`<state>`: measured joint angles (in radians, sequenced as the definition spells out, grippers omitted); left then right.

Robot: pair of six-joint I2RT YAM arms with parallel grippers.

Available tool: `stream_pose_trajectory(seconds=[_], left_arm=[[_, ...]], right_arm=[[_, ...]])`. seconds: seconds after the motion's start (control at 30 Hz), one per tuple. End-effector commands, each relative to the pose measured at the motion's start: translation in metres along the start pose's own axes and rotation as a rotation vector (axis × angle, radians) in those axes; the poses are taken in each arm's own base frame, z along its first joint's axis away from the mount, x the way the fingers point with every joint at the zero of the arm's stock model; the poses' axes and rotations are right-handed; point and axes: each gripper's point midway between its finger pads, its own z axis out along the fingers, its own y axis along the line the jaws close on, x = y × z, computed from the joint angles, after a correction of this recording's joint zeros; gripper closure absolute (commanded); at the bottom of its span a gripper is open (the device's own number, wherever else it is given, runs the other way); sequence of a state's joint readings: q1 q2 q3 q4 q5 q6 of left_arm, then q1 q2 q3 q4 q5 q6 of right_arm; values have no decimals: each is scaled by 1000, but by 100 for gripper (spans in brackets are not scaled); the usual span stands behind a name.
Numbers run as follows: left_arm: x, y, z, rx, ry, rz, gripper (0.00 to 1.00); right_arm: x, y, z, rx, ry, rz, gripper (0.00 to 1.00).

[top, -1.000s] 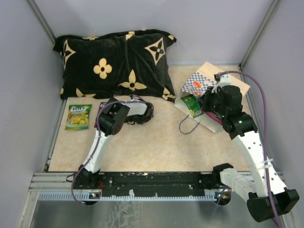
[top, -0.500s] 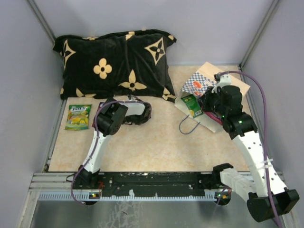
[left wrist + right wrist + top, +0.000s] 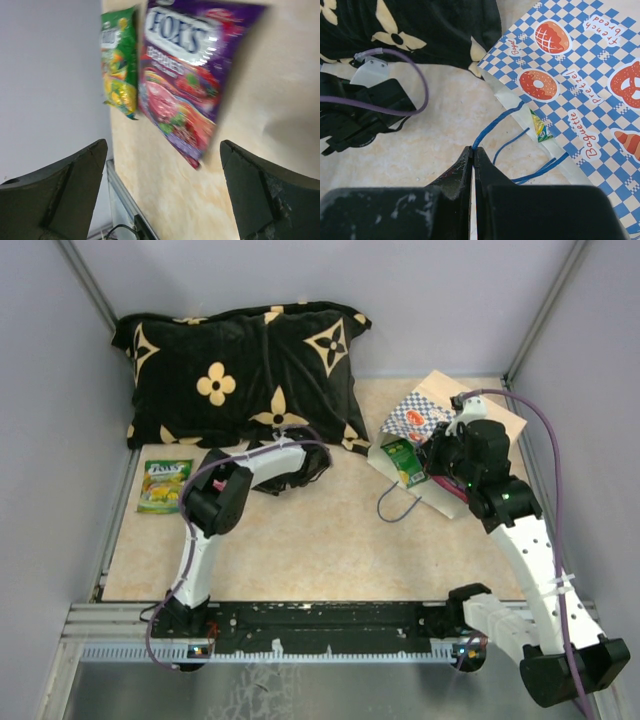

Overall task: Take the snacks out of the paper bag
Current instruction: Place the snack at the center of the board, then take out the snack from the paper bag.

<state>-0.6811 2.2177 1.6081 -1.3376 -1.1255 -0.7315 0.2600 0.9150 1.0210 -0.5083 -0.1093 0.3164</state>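
Observation:
A purple snack packet (image 3: 190,75) shows blurred ahead of my left gripper (image 3: 162,150), which is open and touches nothing. A green snack packet (image 3: 120,65) lies beyond it, at the table's left edge (image 3: 165,485). In the top view my left gripper (image 3: 285,478) is just in front of the cushion, and the arm hides the purple packet. The checkered paper bag (image 3: 420,415) lies on its side at the back right, with another green packet (image 3: 403,460) at its mouth. My right gripper (image 3: 475,149) is shut on the bag's blue cord handle (image 3: 497,122).
A black cushion with tan flowers (image 3: 240,370) fills the back left of the table. Grey walls (image 3: 590,390) close in both sides and the back. A metal rail (image 3: 320,618) runs along the near edge by the arm bases.
My left gripper has opened wide and let go of the purple packet. Its elbow has swung left and toward the near edge. The right arm and the bag have not moved.

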Motion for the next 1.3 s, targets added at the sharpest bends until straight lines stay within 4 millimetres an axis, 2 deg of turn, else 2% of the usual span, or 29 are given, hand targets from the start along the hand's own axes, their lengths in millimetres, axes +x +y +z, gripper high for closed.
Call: stream_pose_trajectory(seconds=[0.0,0.1,0.2,0.3,0.4,0.5,0.57,0.63,0.7,0.8,0.93,1.1,1.27], left_arm=[[-35,-15,-58,371,-102,42,0],[-55,-36,-109,773,-220,45,1],[-77,-50,-192,1244,-457,76,1],[-100,-40,-268,1584,-691,16,1],[-108,-32,-313,1810,-744,-87,1],[-110,-23,-356,2103,-728,-281,1],[-103,-28,-367,2276,-677,-439,3],[-105,-31,-379,2422,-629,-571,13],[-108,-45,-385,2512,-537,-680,19],[-114,-76,-388,2553,-390,-825,19],[-129,-109,-386,2499,-309,-1009,19],[-143,-151,-355,2245,-219,-1198,18],[-158,-164,-334,2048,-285,-1259,18]], right_arm=[[-29,14,-11,-37,-82,-15,100],[-31,14,-13,-33,-85,-18,100],[-32,13,-15,-28,-90,-21,100],[-34,15,-15,-34,-93,-17,100],[-34,15,-16,-36,-94,-11,100],[-34,15,-17,-34,-97,-11,100],[-33,15,-17,-33,-94,-8,100],[-33,15,-18,-32,-92,-8,100],[-33,14,-21,-26,-96,-10,100],[-33,12,-24,-14,-98,-14,100],[-30,7,-29,9,-87,-30,100],[-24,2,-33,32,-73,-38,100],[-20,0,-33,37,-67,-31,100]])
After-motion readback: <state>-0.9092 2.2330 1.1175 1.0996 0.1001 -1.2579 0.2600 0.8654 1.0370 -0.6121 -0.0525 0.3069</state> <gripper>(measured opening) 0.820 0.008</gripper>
